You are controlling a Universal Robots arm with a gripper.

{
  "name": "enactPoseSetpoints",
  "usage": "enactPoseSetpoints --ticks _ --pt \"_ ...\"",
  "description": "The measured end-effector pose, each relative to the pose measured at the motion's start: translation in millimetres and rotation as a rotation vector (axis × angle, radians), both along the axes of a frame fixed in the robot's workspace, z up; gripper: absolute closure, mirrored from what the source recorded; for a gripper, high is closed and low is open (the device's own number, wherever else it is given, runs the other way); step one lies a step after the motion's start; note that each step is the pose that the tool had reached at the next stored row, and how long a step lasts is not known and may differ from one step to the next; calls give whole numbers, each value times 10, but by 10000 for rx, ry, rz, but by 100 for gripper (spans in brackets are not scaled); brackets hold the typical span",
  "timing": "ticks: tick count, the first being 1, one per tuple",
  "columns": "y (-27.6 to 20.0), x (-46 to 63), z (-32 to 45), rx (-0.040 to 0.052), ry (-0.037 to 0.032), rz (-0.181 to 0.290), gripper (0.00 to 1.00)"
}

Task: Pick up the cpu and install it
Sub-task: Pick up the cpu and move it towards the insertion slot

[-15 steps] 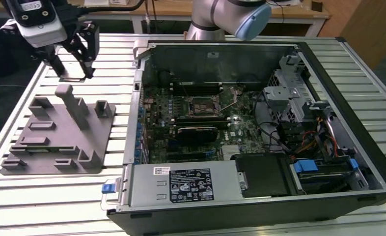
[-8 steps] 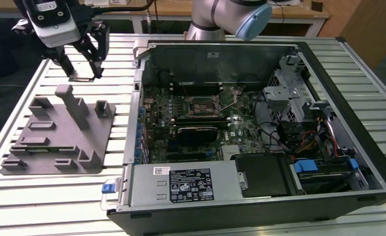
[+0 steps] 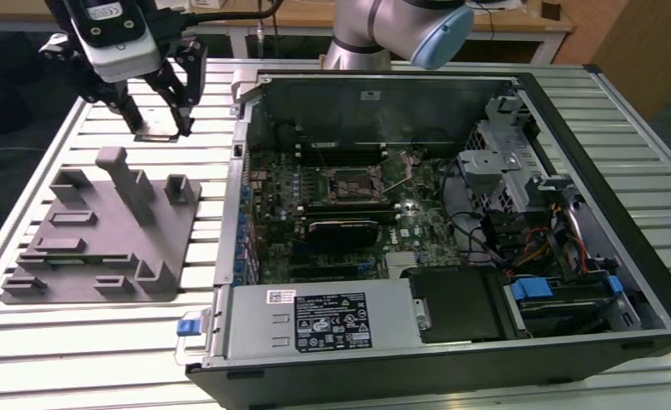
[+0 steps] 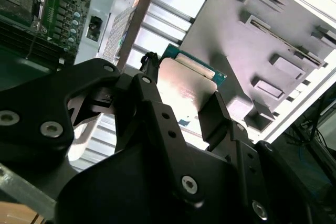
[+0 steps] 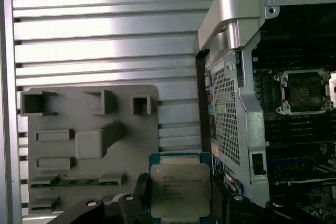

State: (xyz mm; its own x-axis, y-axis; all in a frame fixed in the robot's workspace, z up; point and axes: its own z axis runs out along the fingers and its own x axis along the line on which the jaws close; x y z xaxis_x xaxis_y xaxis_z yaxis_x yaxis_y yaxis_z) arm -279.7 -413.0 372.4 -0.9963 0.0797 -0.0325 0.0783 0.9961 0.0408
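Exterior view: clamps the cpu [image 3: 154, 134] in the gripper [image 3: 159, 130] over the slatted table [image 3: 39, 342], near the grey holder block [image 3: 96, 231].

Second wrist view: pinches the cpu [image 4: 181, 85] between both fingers [image 4: 210, 116].

First wrist view: holds the cpu [image 5: 180, 190] beside the holder block, well apart from the socket [image 5: 304, 90].

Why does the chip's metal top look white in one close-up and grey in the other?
Second wrist view: glare washes the cpu near white, likely a reflected lamp. First wrist view: the cpu sits evenly lit, dull grey, its markings visible. Exterior view: the slatted table shows bright stripes.
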Motion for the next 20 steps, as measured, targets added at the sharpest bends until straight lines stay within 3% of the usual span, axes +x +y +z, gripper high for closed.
enactPoseSetpoints --ticks 20 --pt "0 445 0 0 0 0 45"
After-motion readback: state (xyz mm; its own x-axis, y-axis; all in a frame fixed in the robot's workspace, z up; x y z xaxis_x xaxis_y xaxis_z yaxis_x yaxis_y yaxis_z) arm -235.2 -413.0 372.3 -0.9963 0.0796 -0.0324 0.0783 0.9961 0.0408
